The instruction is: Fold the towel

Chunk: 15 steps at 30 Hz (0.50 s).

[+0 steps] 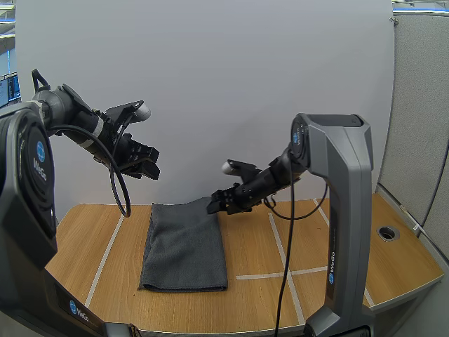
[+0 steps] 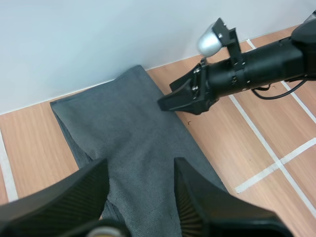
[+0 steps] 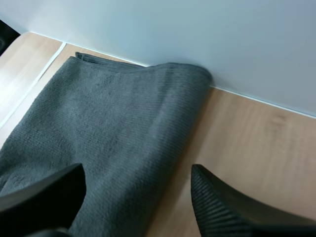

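The left end effector (image 1: 144, 163) is open, up high on the left. The right end effector (image 1: 216, 203) is open too, just above the far right corner of the gray towel (image 1: 184, 246), which lies flat on the desk (image 1: 266, 281).

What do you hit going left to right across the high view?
left gripper → towel → right gripper → round hole in the table

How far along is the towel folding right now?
Done: the grey towel lies doubled, a rounded fold along its right edge. In hand: nothing; the left gripper hangs open above it, the right gripper open near its far right corner. Left: probably another fold.
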### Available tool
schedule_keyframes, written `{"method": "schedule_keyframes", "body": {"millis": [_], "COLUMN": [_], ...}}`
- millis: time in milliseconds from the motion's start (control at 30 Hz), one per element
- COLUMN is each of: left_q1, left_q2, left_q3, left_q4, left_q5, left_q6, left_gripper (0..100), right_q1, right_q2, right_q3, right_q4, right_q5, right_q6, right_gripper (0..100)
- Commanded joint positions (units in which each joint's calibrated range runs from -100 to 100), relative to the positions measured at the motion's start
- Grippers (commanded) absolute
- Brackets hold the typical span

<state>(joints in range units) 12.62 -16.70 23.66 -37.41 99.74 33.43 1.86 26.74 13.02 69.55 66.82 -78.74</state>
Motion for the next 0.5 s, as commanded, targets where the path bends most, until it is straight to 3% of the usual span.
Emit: {"method": "schedule_keyframes", "body": {"millis": [0, 400, 467], "left_q1": [0.05, 0.05, 0.05], "left_q2": [-1.94, -5.87, -5.87], "left_q3": [0.29, 0.29, 0.29], "left_q4": [-1.6, -1.06, -1.06], "left_q5": [0.26, 0.26, 0.26], "left_q6": [-0.52, -1.45, -1.54], "left_gripper": [68, 68, 68], "right_q1": [0.63, 1.06, 1.06], "right_q2": [0.37, 5.64, 5.76], "right_q3": [-0.36, -5.06, -5.04], "right_q4": [1.53, 4.6, 4.73], "right_q5": [-2.5, -3.94, -3.01], "right_q6": [-1.96, -2.25, -2.25], "right_gripper": [100, 100, 91]}}
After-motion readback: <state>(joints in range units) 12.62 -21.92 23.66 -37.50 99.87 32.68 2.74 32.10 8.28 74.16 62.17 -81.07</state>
